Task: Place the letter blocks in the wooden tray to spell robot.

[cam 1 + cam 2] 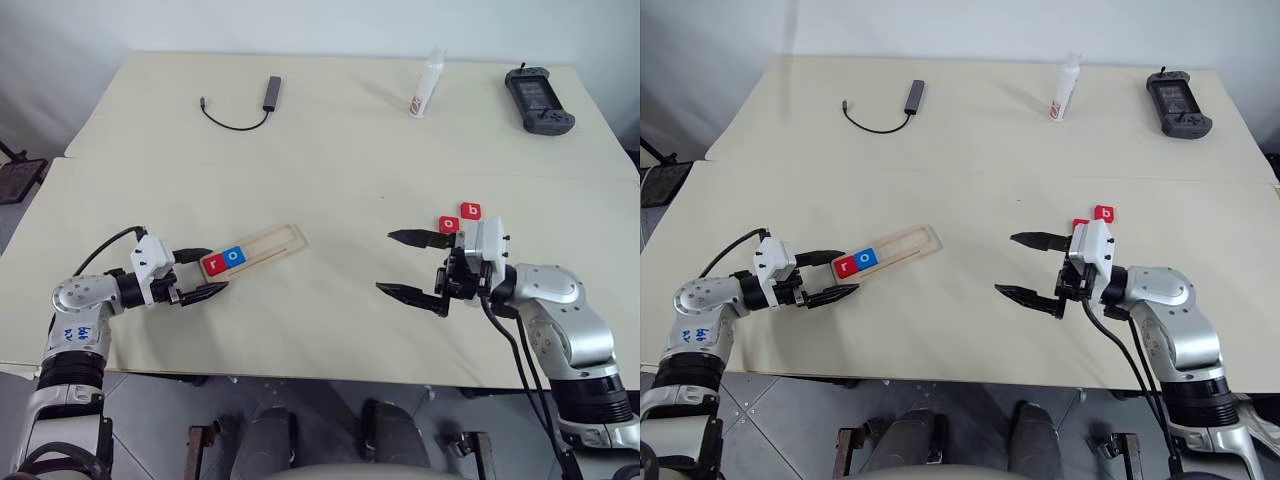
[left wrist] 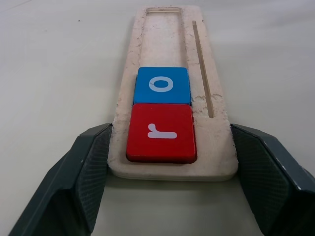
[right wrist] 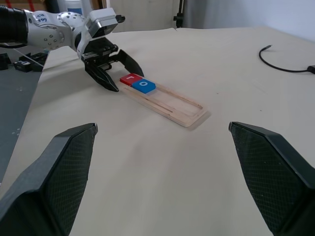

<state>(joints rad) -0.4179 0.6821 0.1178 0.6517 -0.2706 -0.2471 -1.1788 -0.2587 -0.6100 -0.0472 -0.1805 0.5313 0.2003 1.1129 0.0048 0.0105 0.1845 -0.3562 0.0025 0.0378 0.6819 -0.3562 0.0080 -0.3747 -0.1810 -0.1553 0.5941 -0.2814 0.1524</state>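
My left gripper (image 1: 203, 274) is open around the near end of the wooden tray (image 1: 272, 244), which holds the red r block (image 2: 161, 131) and blue o block (image 2: 162, 85). My right gripper (image 1: 411, 265) is wide open with nothing in it, near the red o block (image 1: 449, 224) and red b block (image 1: 471, 211) on the table (image 1: 330, 130).

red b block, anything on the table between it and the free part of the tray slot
The red o block, right beside it on the table. The b block lies behind the right gripper, which hangs open between it and the wooden tray. The slot past the r block and blue o block is bare.
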